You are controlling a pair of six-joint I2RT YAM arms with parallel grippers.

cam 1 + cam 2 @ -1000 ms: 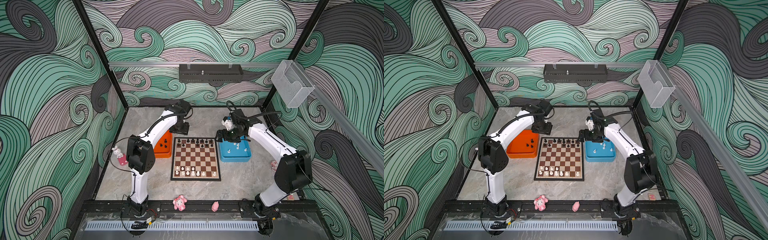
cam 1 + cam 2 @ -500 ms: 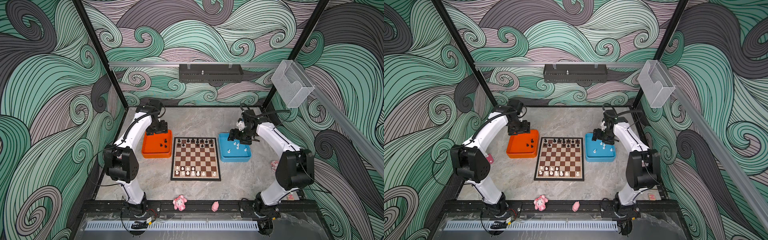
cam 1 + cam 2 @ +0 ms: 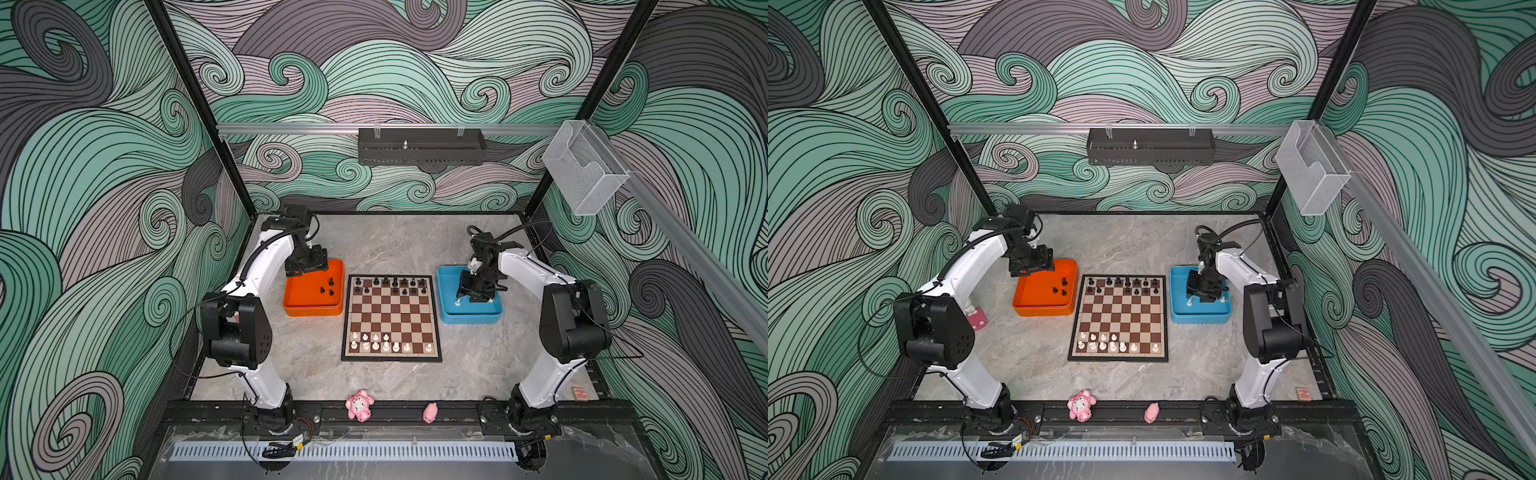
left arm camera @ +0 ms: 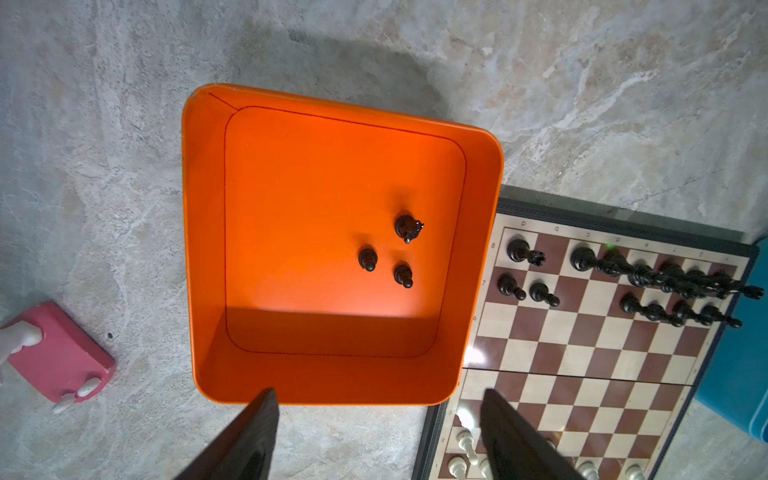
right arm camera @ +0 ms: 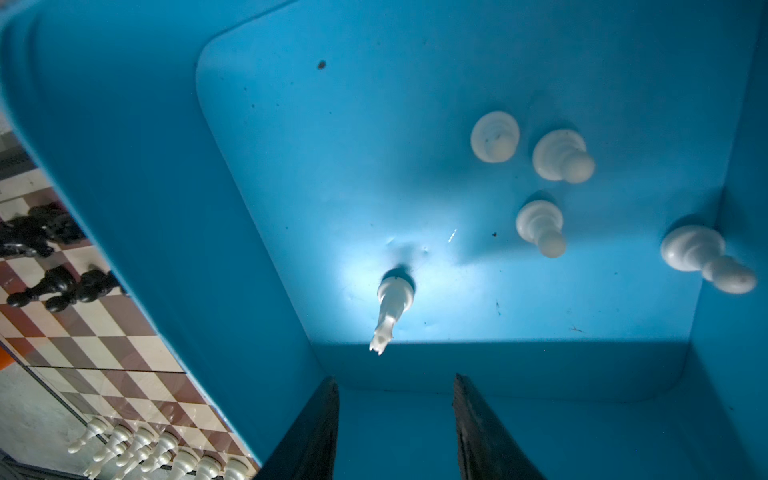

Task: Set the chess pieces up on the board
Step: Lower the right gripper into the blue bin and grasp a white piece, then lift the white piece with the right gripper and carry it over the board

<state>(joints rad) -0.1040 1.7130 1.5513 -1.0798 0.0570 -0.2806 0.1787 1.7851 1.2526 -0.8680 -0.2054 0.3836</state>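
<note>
The board (image 3: 390, 318) (image 3: 1120, 318) lies mid-table, with black chess pieces (image 3: 390, 283) on its far rows and white ones (image 3: 386, 343) on its near rows. Three black pieces (image 4: 367, 258) stand in the orange tray (image 4: 311, 187) (image 3: 311, 309). My left gripper (image 4: 378, 395) (image 3: 305, 266) hangs open and empty above that tray's far left corner. Several white pieces, one tall (image 5: 390, 307) and the others pawns (image 5: 540, 226), stand in the blue tray (image 5: 415, 124) (image 3: 469, 318). Low inside it, my right gripper (image 5: 395, 379) (image 3: 476, 291) has its jaws apart, empty, just short of the tall piece.
Two pink toy figurines (image 3: 359, 405) (image 3: 430, 412) sit on the front rail. A third figurine on a pink base (image 3: 976, 318) (image 4: 58, 353) stands left of the orange tray. A black rack (image 3: 419, 145) and a clear box (image 3: 584, 166) hang on the walls.
Both arms swung outward from the board's far edge to their trays. The right gripper sank into the blue tray and its jaws narrowed. The left gripper now hovers over the orange tray.
</note>
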